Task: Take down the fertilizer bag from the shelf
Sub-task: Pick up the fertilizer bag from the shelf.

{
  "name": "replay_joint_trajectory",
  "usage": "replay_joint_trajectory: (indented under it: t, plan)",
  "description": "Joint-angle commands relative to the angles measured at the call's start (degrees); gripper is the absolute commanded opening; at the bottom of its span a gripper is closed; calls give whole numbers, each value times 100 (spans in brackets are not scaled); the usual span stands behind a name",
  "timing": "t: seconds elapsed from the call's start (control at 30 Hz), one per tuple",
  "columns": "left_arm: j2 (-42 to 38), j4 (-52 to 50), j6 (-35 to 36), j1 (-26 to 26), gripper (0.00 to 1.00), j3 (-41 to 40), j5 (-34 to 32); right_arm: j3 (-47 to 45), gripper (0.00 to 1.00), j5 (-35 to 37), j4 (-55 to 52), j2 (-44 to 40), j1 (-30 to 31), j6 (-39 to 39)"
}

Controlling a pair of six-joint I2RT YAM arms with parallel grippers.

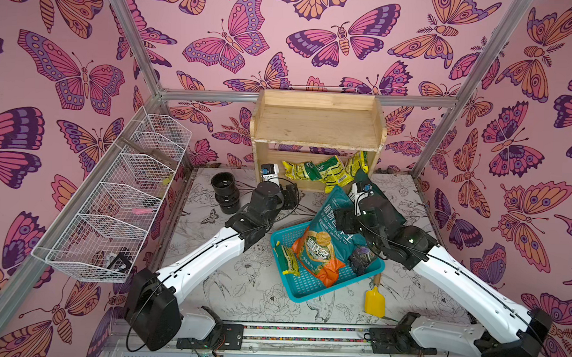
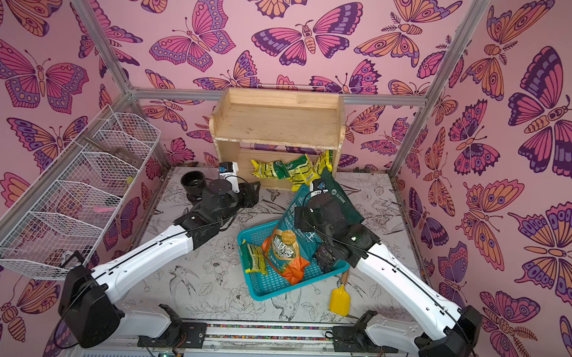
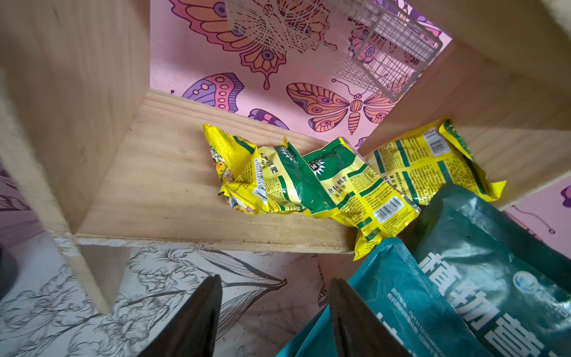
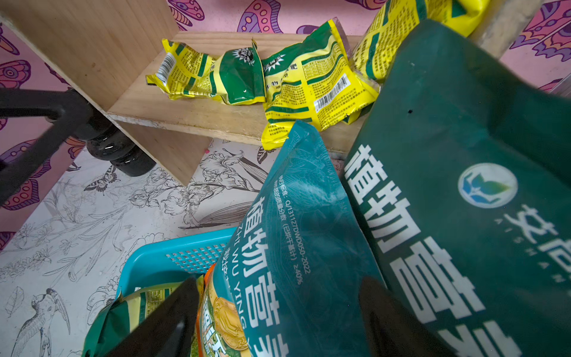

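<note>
Left gripper (image 3: 275,278): the left wrist view shows its jaws parted with nothing between them, facing the lower board of the shelf (image 1: 317,121) at the table's (image 1: 227,283) back edge. Right gripper (image 4: 279,279): jaws stand wide astride a teal soil bag (image 4: 293,231); whether they grip it cannot be told. Three yellow fertilizer bags (image 3: 340,182) lie on that board, middle to right end. Both top views add a fourth fertilizer bag (image 1: 289,260) inside the blue basket (image 1: 301,294).

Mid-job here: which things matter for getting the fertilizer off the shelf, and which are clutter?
Job: wooden shelf; yellow fertilizer bags on its lower tier; blue basket, already holding one.
Clutter: black pots; yellow trowel; wire rack; teal bags.
</note>
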Motion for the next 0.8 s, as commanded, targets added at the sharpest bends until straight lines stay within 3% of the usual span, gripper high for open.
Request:
replay_joint_trajectory:
  t: [0.0,0.23,0.77]
  plan:
    - [251,1290,-624,105,62,-312,-77,-86,84,-41,-69,-79,-70,30]
    - [808,1959,-1208,386,66,-79,-77,-156,85,-10,-125,-187,-97,-7]
    - [1957,1509,-1001,497,70,987,175,-101,85,-31,-110,-119,-143,-154]
